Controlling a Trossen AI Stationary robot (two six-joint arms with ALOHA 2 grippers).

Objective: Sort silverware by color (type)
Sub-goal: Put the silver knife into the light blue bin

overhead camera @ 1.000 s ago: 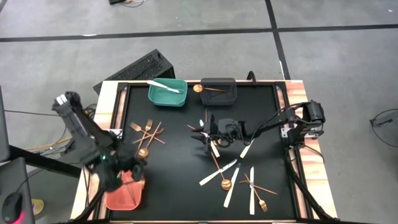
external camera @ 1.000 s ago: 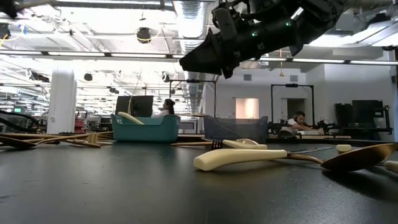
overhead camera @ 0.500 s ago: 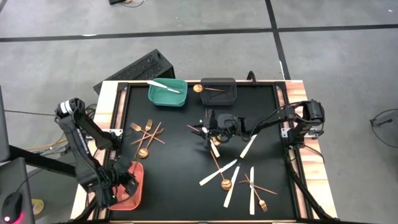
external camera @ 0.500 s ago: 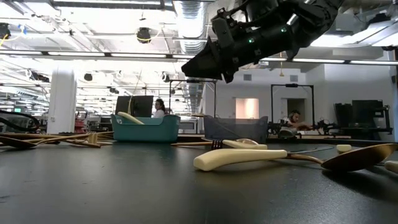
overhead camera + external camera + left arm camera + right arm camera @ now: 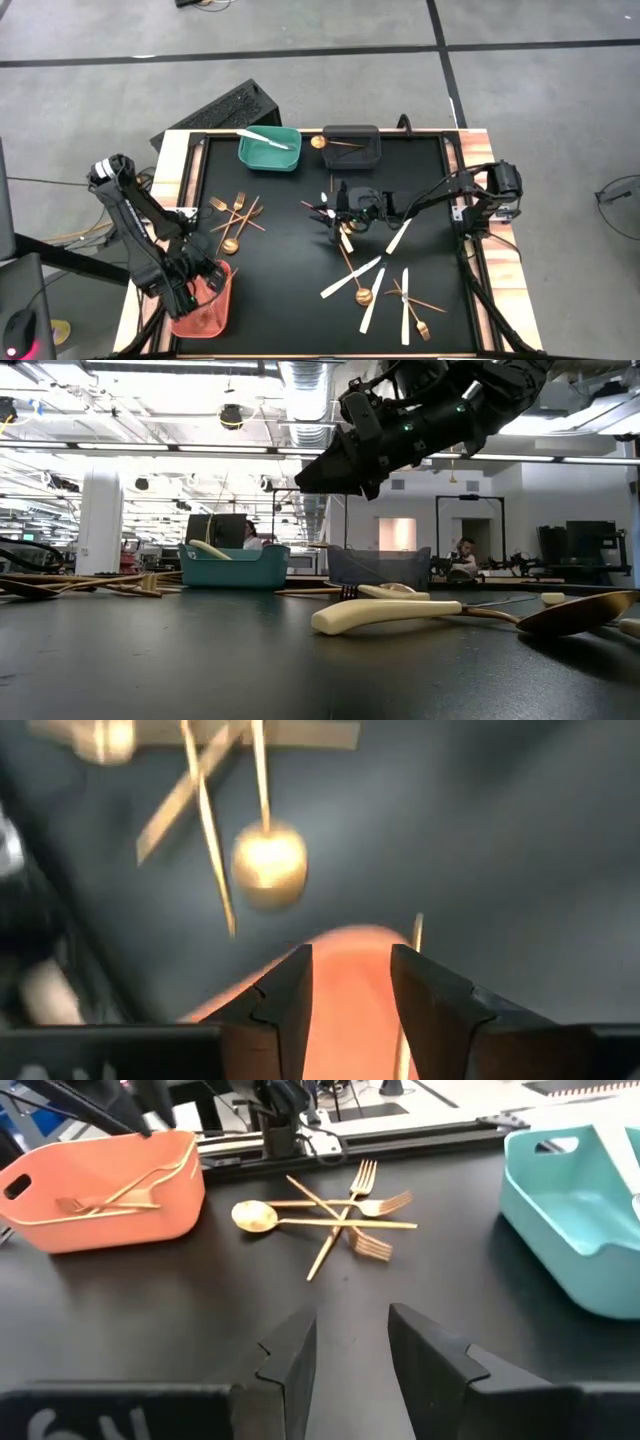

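Note:
My left gripper (image 5: 203, 280) (image 5: 350, 955) hangs open over the salmon bin (image 5: 205, 312) (image 5: 350, 1010), where a gold handle (image 5: 408, 990) lies. A gold spoon (image 5: 268, 865) and crossed gold forks (image 5: 235, 215) (image 5: 340, 1220) lie on the mat beyond the bin. My right gripper (image 5: 328, 214) (image 5: 352, 1320) is open at mid-table, raised off the mat (image 5: 325, 465) above a white knife (image 5: 345, 241). More white knives (image 5: 350, 278), a gold spoon (image 5: 362, 295) and a gold fork (image 5: 415, 322) lie near the right front.
The teal bin (image 5: 270, 150) (image 5: 580, 1210) at the far edge holds a white knife. The dark grey bin (image 5: 350, 148) beside it holds a gold spoon. The salmon bin (image 5: 100, 1185) holds gold forks. Bare black mat (image 5: 280, 270) lies between the two groups of utensils.
My left gripper has moved over the salmon bin toward the near edge and then a little back. My right gripper has sunk slightly over the middle of the table. No utensil on the mat has shifted.

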